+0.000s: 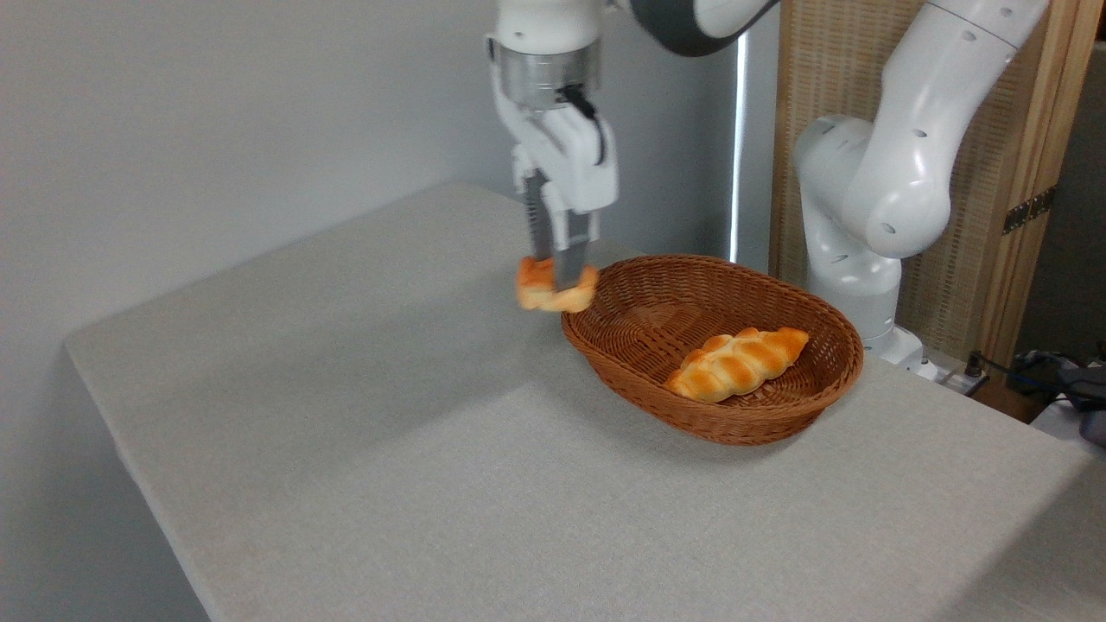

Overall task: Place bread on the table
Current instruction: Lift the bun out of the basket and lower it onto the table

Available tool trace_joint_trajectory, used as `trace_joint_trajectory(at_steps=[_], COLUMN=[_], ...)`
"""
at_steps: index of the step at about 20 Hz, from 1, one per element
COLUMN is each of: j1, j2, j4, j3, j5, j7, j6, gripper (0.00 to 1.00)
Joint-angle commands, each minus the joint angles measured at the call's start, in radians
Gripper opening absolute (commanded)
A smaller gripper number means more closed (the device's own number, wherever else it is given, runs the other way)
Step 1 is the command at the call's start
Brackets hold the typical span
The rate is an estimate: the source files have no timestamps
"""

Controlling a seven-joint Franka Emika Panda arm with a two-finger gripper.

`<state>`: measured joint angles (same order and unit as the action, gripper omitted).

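Golden-orange bun (556, 292), small and lumpy, hangs in the air clamped between the two fingers (568, 250) of the pincer (555, 278); pincer partly open around the bun, fingers pointing straight down, pressing into its top. Bun looks slightly blurred. It sits just left of the basket (605, 341) rim, outside the basket, above the counter (389, 449) and not touching it as far as can be told; exact gap to the surface unclear. Counter is covered in light grey speckled cloth, rounded corner at left, shadow band across the middle. Basket is brown wicker, oval, standing on the counter right of centre. Inside it lies a longer braided loaf (737, 362), paler gold with browned ridges, resting against the basket's near right wall, tilted along the slope. White robot arm (899, 155) comes in from upper right, base standing behind the basket at the far counter edge, wrist section with a metal ring directly above the pincer. Behind: plain grey wall at left, woven panel in a wood frame at right, some cables at the far right edge.
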<state>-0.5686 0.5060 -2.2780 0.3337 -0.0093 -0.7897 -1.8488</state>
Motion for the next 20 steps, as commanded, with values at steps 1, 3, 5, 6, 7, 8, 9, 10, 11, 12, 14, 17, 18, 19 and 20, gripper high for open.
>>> trace_joint_trajectory(at_steps=[1,3,5,6,7,8,9,10,11,12,14,17,18,19,20], j1=[-0.036,-0.034,-0.034,-0.034,-0.034,-0.034,-0.034,-0.034,-0.036,-0.036,-0.036,-0.036,-0.036,-0.034,-0.034], j2=[-0.167,-0.262,-0.349,-0.375,-0.394,-0.411,-0.426,-0.438,-0.445,-0.451,-0.46,-0.462,-0.462,-0.463,-0.462], j4=[0.106,0.162,0.228,0.244,0.249,0.247,0.247,0.247,0.247,0.245,0.245,0.244,0.244,0.244,0.244], j3=[0.039,0.037,0.037,0.037,0.037,0.037,0.037,0.037,0.037,0.037,0.037,0.037,0.037,0.037,0.037], j5=[-0.004,-0.021,-0.027,-0.027,-0.026,-0.026,-0.021,-0.021,-0.018,-0.012,0.003,0.034,0.034,0.034,0.034], j7=[-0.016,-0.014,-0.014,-0.013,-0.014,-0.013,-0.014,-0.013,-0.014,-0.016,-0.016,-0.016,-0.016,-0.016,-0.016], j6=[-0.119,-0.174,-0.202,-0.217,-0.234,-0.262,-0.291,-0.309,-0.32,-0.323,-0.325,-0.325,-0.325,-0.325,-0.325], gripper=[0.49,0.49,0.49,0.49,0.5,0.6,0.7,0.74,0.75,0.81,0.97,1.0,1.0,1.0,1.0])
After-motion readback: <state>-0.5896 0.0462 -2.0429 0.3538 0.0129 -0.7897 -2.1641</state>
